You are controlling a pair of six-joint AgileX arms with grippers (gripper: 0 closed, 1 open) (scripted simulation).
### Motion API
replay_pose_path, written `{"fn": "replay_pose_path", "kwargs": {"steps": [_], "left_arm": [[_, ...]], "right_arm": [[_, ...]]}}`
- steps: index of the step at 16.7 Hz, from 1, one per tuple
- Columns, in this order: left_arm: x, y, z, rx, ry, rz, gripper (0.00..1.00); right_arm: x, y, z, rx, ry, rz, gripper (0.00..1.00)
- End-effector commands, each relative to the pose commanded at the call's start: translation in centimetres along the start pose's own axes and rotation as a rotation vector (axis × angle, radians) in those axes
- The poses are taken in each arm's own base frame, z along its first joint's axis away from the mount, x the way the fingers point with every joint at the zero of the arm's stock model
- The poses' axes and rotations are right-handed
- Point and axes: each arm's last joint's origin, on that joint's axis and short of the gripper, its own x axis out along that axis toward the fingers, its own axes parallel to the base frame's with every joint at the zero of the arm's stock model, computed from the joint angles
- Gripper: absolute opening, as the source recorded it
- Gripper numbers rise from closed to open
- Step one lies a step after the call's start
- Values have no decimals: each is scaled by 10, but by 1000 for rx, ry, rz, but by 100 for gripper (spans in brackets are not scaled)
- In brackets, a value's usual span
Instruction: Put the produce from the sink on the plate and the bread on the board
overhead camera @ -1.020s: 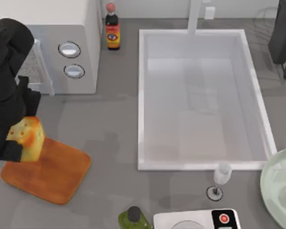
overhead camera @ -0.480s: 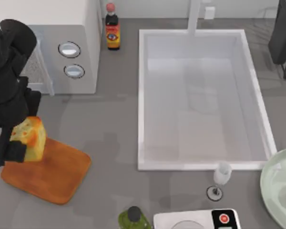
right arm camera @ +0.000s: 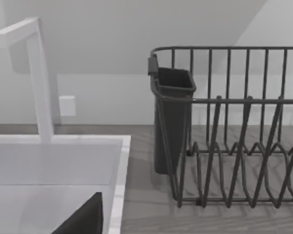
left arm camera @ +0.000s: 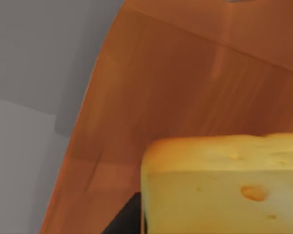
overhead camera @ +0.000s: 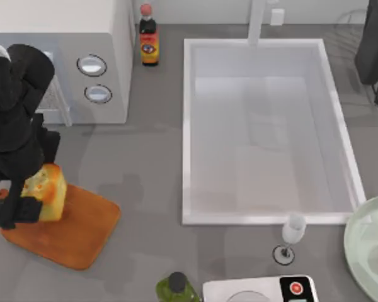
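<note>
My left gripper is shut on the bread, a golden-yellow chunk with orange spots. It holds the bread low over the left part of the orange-brown board. The left wrist view has the bread close up, with the board right beneath it. The white sink fills the middle, and its basin looks bare. A bit of the produce shows on the plate. The pale green plate lies at the right edge. My right arm stays parked at the far right.
A white microwave stands behind the board, with a sauce bottle beside it. Along the front edge are a green bottle, a wine glass and a white device. A dark dish rack and the faucet are at the back.
My left gripper has lowered the bread toward the board and shifted it slightly right; the bread now looks more upright. The right arm has not moved.
</note>
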Motion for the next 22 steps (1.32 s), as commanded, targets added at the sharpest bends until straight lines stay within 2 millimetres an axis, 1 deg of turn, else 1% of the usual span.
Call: {"fn": "replay_pose_path", "kwargs": {"steps": [4,8,21,22], "left_arm": [[14,1,-1,-1,-2,8,0],[15,1,-1,-1,-2,9,0],[15,1,-1,-1,-2,9,98],[15,1,-1,-1,-2,9,100]], "right_arm": [[0,0,0,0,0,0,100],[0,0,0,0,0,0,100],[0,0,0,0,0,0,100],[0,0,0,0,0,0,100]]}}
